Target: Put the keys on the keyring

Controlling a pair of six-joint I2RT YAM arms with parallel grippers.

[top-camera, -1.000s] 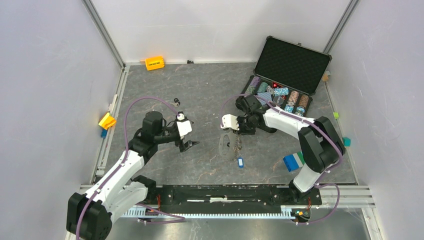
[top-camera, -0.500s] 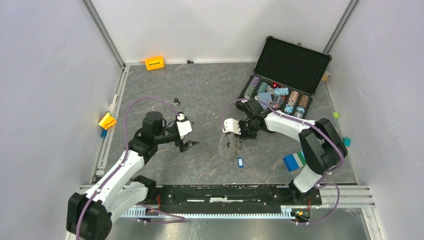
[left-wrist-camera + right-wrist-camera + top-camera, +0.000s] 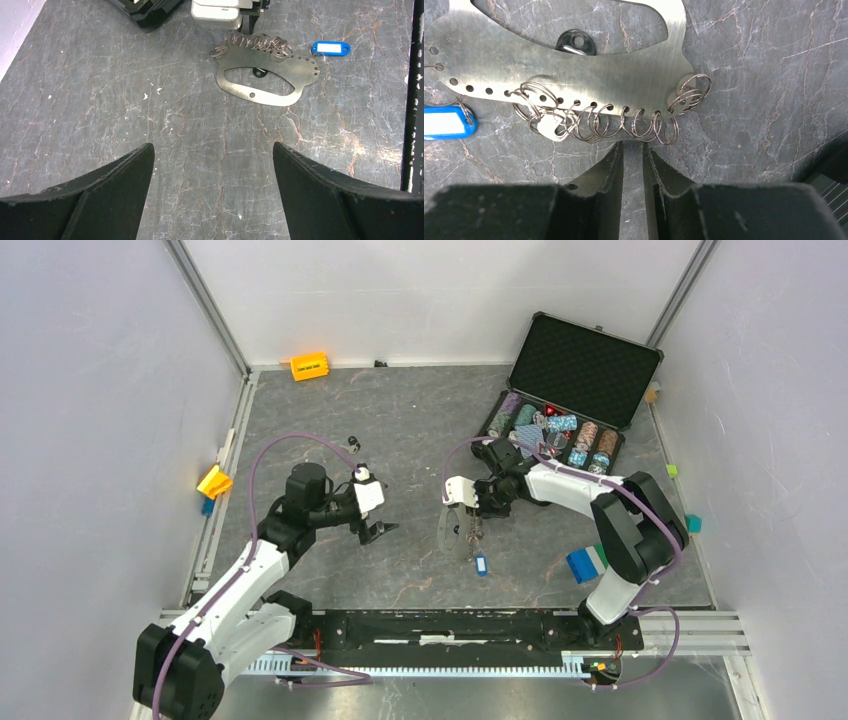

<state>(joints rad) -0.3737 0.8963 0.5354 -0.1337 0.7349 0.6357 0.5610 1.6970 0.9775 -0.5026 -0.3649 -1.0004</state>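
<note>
The keyring (image 3: 452, 532) is a flat metal plate lying on the table, with several wire rings along one edge (image 3: 574, 65) (image 3: 240, 57). A blue key (image 3: 481, 563) (image 3: 446, 122) (image 3: 330, 48) tag hangs on a ring at one end of the plate. A black key (image 3: 574, 41) (image 3: 258, 72) lies inside the plate's cut-out. My right gripper (image 3: 466, 510) (image 3: 632, 144) sits low at the ringed edge, its tips just short of the rings. Its jaws stand a narrow gap apart with nothing between them. My left gripper (image 3: 378, 532) (image 3: 212, 145) hovers wide open to the plate's left, empty.
An open black case (image 3: 585, 365) holding poker chips stands at the back right. An orange block (image 3: 309, 366) lies by the back wall. A yellow block (image 3: 214, 481) sits at the left edge and a blue-green block (image 3: 587, 562) by the right arm's base. Small black bits (image 3: 353, 444) lie left of centre.
My right gripper has shifted slightly at the plate's ringed edge and its jaws have parted a little. The plate, tipped half a second ago, looks flat again. The left arm has not moved.
</note>
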